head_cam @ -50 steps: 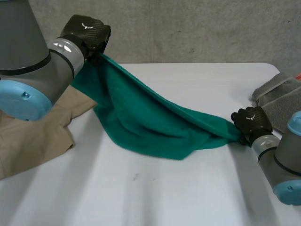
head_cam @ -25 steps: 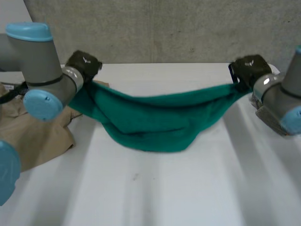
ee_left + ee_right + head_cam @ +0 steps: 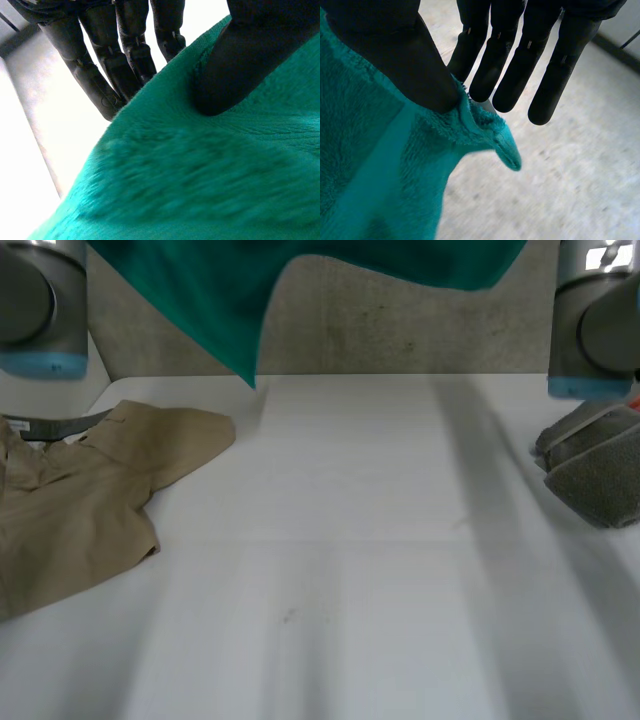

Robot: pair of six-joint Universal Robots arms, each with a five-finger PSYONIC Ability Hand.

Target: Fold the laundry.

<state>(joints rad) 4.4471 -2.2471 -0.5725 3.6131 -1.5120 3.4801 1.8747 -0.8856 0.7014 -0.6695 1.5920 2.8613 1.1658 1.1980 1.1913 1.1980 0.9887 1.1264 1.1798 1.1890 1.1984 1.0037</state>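
Barely started. Green towel (image 3: 200, 300) up above table (image 3: 350, 590), pinched thumb-to-fingers by left hand (image 3: 235, 60) at an edge, right hand (image 3: 395, 55) at a corner. No fold yet; tan garment (image 3: 80, 500), grey cloth (image 3: 600, 470) left.

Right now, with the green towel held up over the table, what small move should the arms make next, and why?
Probably lower the green towel onto the bare table between the tan garment and grey cloth. The left hand and right hand each pinch it, and it hangs above the table; folding needs it flat.
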